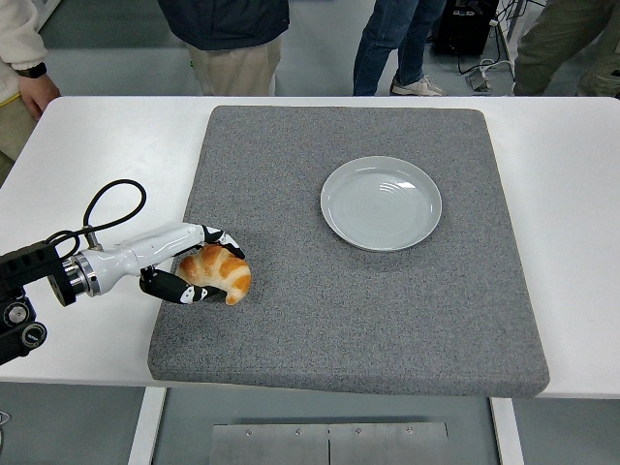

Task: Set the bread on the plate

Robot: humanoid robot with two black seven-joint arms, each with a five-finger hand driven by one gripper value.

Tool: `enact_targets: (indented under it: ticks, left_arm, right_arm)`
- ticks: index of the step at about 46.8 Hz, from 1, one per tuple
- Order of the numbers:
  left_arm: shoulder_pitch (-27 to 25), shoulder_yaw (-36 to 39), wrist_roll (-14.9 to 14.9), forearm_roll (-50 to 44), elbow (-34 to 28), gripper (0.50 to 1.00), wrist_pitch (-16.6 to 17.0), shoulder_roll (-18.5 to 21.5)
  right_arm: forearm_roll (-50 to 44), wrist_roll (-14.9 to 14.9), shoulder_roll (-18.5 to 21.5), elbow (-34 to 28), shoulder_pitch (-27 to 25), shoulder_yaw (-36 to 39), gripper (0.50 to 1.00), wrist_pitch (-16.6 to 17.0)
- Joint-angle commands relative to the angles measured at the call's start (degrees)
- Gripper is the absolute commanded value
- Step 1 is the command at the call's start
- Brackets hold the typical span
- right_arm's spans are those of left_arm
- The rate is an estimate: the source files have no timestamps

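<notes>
My left hand (189, 276) holds the bread (215, 272) at the near left of the grey mat (387, 320).

The hand comes in from about nine o'clock, its white forearm lying over the bare white surface (77, 174) with a black cable (107, 208) looped just behind the wrist. My fingers (218, 239) curl over the top of the golden bread and my thumb presses in from the near side, so it is clasped between them, close to the mat's left edge. Farther out, toward two o'clock from the bread and well apart from it, the pale round plate (381, 203) sits on the mat with nothing on it. Beyond the far edge of the surface, at twelve o'clock, several people (228, 39) stand, seen only from the waist down.
</notes>
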Motion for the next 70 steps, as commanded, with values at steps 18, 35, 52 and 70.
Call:
enact_targets:
  ticks: [18, 35, 52, 70]
  left_arm:
    - [-10.07, 0.42, -0.89, -3.51, 1.13, 0.500, -1.75, 1.79]
    - [-18.59, 0.42, -1.07, -7.21, 6.92, 0.500, -6.24, 2.23]
    - [-24.48, 0.51, -1.24, -7.12, 14.48, 0.500, -7.56, -5.15]
    - [-28.44, 1.91, -1.24, -6.41, 21.87, 0.500, -7.47, -14.99]
  right_arm:
    - [0.00, 0.00, 0.00, 0.00, 0.00, 0.01, 1.000, 0.00]
    - [0.00, 0.00, 0.00, 0.00, 0.00, 0.01, 1.000, 0.00]
    - [0.00, 0.00, 0.00, 0.00, 0.00, 0.01, 1.000, 0.00]
    - [0.00, 0.00, 0.00, 0.00, 0.00, 0.01, 1.000, 0.00]
